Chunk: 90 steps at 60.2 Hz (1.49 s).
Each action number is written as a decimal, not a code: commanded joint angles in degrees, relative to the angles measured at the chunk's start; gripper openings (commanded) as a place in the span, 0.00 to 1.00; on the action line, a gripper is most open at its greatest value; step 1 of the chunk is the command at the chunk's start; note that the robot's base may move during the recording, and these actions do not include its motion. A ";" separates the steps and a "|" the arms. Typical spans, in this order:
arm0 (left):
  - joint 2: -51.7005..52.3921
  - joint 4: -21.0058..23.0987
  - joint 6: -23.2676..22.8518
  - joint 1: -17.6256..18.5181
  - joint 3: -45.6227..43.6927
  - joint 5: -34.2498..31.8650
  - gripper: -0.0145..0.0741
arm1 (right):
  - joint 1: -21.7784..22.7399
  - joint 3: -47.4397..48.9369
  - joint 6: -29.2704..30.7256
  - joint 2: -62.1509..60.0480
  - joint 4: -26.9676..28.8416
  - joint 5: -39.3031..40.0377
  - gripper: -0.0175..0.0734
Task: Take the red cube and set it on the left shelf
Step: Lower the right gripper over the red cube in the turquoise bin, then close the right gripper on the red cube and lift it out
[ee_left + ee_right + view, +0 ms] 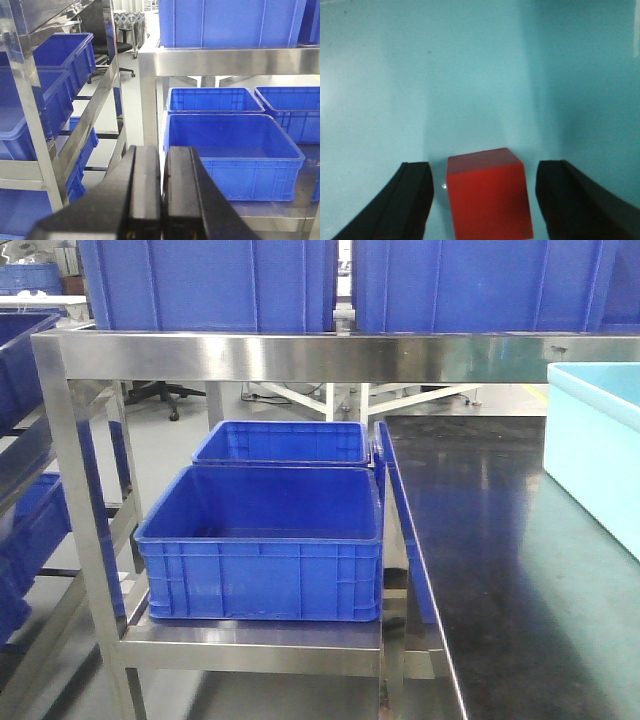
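Note:
The red cube (pixel 487 192) sits on a light teal surface in the right wrist view. My right gripper (pixel 484 197) is open around it, one black finger (pixel 405 200) on each side with a gap to the cube. My left gripper (pixel 163 192) is shut and empty, its black fingers pressed together in front of the steel shelf rail (pixel 235 61). The left shelf (pixel 250 355) fills the front view, with blue crates (pixel 265 540) on its tiers. Neither gripper shows in the front view.
A light teal bin (pixel 595 445) stands on the dark table (pixel 500 570) at the right. Another steel rack with blue crates (pixel 45 80) stands left of the shelf. An office chair (pixel 112 47) is behind.

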<state>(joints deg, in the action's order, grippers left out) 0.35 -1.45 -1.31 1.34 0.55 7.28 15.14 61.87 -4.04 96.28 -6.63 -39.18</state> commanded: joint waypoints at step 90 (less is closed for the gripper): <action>0.82 0.17 -0.12 0.04 1.32 -5.02 0.28 | -35.04 -6.61 4.04 -37.76 13.20 10.48 0.25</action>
<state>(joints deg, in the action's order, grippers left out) 0.35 -1.45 -1.31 1.34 0.55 7.28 -18.04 56.22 -0.68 59.98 6.24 -34.61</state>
